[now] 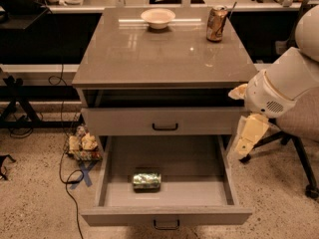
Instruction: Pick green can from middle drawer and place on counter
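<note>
Camera view showed the green can (pixel 146 181) lying on its side in the open middle drawer (pixel 189 164), with the gripper (pixel 247 137) hanging just outside its right wall, jaws' state impossible to tell.

I'm seeing the green can (pixel 146 181) showing a green patterned label with pale patches and silver ends, in the grey middle drawer (pixel 169 158). The counter (pixel 149 59) is gleaming grey-taupe. The cream-coloured gripper (pixel 246 141) is hanging just outside the drawer's right-hand wall, under its white arm (pixel 284 83).
</note>
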Robot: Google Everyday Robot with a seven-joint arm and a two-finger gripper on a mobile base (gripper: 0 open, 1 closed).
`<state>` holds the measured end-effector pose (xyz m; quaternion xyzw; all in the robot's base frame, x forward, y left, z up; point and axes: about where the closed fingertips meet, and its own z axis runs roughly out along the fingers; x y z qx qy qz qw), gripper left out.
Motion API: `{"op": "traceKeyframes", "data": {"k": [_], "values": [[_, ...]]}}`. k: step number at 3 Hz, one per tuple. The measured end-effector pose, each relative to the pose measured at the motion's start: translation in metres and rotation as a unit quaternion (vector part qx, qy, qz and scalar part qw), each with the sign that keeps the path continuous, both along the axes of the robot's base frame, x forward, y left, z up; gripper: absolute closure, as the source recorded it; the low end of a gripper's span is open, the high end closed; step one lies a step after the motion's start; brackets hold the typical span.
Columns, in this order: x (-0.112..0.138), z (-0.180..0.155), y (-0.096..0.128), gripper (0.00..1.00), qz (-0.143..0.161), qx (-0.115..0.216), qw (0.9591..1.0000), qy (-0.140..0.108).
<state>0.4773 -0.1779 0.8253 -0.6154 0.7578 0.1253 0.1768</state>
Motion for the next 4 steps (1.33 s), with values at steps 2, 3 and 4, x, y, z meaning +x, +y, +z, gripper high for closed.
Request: {"op": "traceKeyframes", "data": {"k": [2,3,4], "values": [[-0.003,-0.009,-0.001,0.0,0.002,0.018,0.9998,-0.004],[-0.002,-0.059,0.012,0.0,0.015,0.051,0.9986,0.007],[0.012,-0.153,0.05,0.0,0.013,0.101,0.9944,0.027]]}}
